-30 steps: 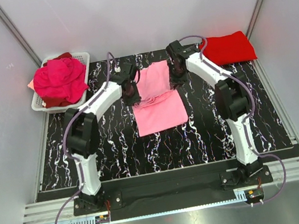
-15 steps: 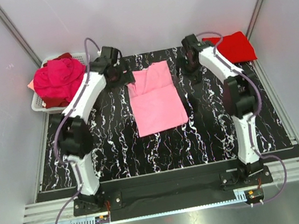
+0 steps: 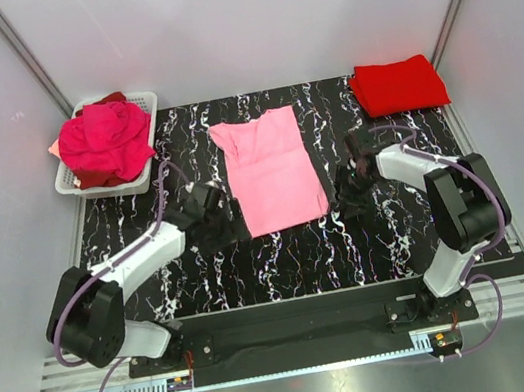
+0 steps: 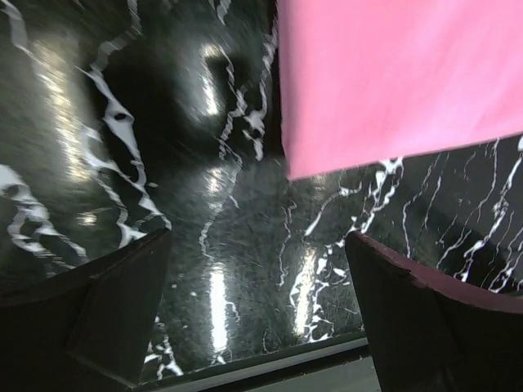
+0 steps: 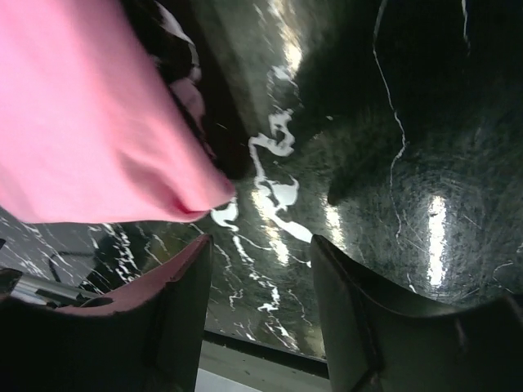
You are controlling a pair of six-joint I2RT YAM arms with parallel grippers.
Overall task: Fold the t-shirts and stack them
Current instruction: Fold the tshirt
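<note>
Basket [image 3: 146, 103]: white mesh, sitting at the far left corner of the bench, well beyond the left jaws and off to their outer side.
Magenta t-shirts [image 3: 105, 142]: lying heaped and unfolded in the basket, bulging above its rim, with darker red showing at the edges of the heap; well apart from both sets of jaws.
Left jaws: hanging low over the bench, just beside the near left corner of the pink t-shirt. The fingers [image 4: 90, 318] are standing spread wide and gripping nothing, with only bare bench showing between them.
Pink t-shirt [image 3: 273, 174]: lying flat on the bench, folded into a long panel, between the two sets of jaws. Its near corner is lying just ahead of the left jaws, toward their right finger and clear of it. Its other near corner is lying just ahead of the right jaws, past their left finger.
Right jaws: hanging low just beside the near right corner of the pink t-shirt. The fingers [image 5: 384, 327] are standing apart with a clear gap, pinching nothing, and bare bench is showing through.
Red t-shirt [image 3: 397, 86]: lying folded into a flat rectangle at the far right corner, well beyond the right jaws.
Bench [image 3: 294, 261]: black with white veining, carrying all of the above.
</note>
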